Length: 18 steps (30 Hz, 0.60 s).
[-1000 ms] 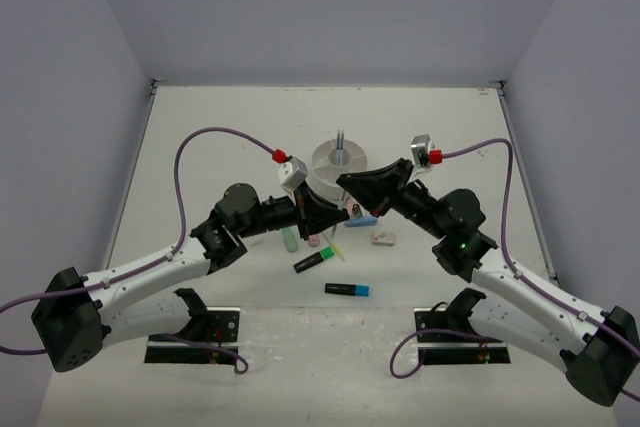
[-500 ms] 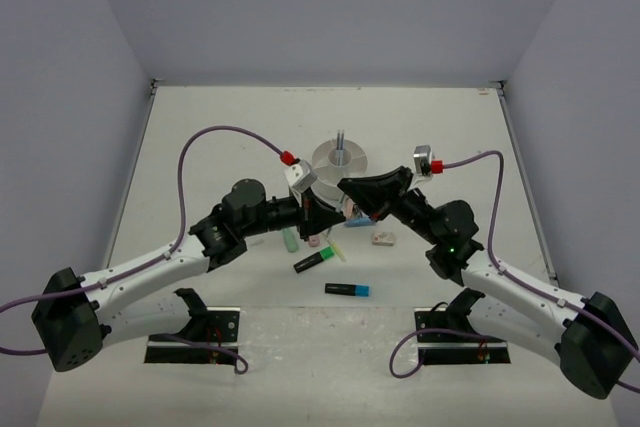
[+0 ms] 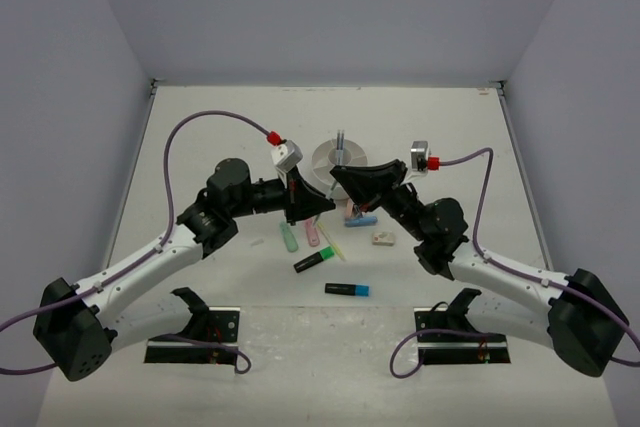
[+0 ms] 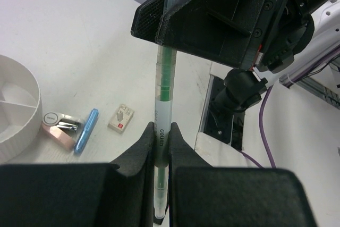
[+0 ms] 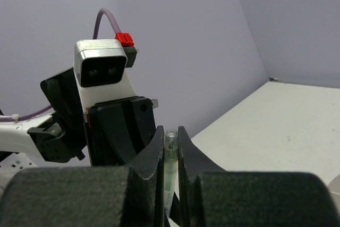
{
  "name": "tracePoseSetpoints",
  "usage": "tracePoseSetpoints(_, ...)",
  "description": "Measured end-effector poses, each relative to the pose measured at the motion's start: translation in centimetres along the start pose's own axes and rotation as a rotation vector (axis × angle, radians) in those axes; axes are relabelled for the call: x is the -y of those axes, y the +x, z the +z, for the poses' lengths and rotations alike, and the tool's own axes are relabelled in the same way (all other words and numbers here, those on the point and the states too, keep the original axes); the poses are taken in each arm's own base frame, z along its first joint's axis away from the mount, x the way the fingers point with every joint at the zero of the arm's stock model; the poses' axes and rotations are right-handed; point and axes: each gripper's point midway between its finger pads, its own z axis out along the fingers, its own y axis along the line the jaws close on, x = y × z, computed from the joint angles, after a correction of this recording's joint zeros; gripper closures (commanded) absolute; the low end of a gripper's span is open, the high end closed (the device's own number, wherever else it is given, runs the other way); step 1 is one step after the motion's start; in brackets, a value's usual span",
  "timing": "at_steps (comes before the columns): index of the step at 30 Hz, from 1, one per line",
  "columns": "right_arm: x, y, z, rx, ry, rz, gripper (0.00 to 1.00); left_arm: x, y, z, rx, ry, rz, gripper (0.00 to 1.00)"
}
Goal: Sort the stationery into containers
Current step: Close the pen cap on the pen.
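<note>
1. One thin pen (image 4: 162,94), clear barrel with a green core, is clamped by both pincers at once and held in the air above the counter (image 3: 200,137).
2. Left pincer (image 4: 162,129): closed on the mid-barrel, just under the label band.
3. Right pincer (image 5: 170,135): closed on the pen's far end, with the tip just showing past its fingers.
4. Long axis: the pen is run upright, at a slant, from one pincer to the other, roughly crosswise to both sets of fingers.
5. The organiser (image 4: 24,126) is seen just beyond the meeting point in the top view. The right pincer is judged slightly nearer its rim.
6. The step is judged to be a handover. Which side is meant to let go cannot be told.
7. The next move hinges on one pincer being released before the other is drawn back, otherwise the pen is likely bent or twisted.
8. A green highlighter (image 3: 313,262) and a blue highlighter (image 3: 347,289) are left unsorted on the counter, nearer the bases.
</note>
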Motion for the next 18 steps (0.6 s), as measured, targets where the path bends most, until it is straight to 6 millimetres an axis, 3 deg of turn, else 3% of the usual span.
tracePoseSetpoints(7, 0.1, 0.0, 0.8, 0.016, -0.009, 0.003, 1.00, -0.5, -0.3, -0.2, 0.006, -0.014, -0.007, 1.00)
tracePoseSetpoints(14, -1.6, -1.1, 0.1, -0.027, 0.010, -0.024, 1.00, 0.5, -0.3, -0.6, 0.028, 0.049, 0.065, 1.00)
tracePoseSetpoints(16, -2.1, -1.2, 0.0, -0.058, 0.016, -0.044, 1.00, 0.8, -0.3, -0.8, 0.047, 0.063, 0.089, 0.88)
tracePoseSetpoints(17, -2.2, -1.2, -0.1, -0.072, 0.022, -0.052, 1.00, 0.8, -0.3, -0.9, 0.056, 0.066, 0.098, 0.78)
tracePoseSetpoints(18, -2.2, -1.2, -0.1, -0.086, 0.029, -0.061, 1.00, 0.8, -0.3, -1.0, 0.064, 0.066, 0.104, 0.61)
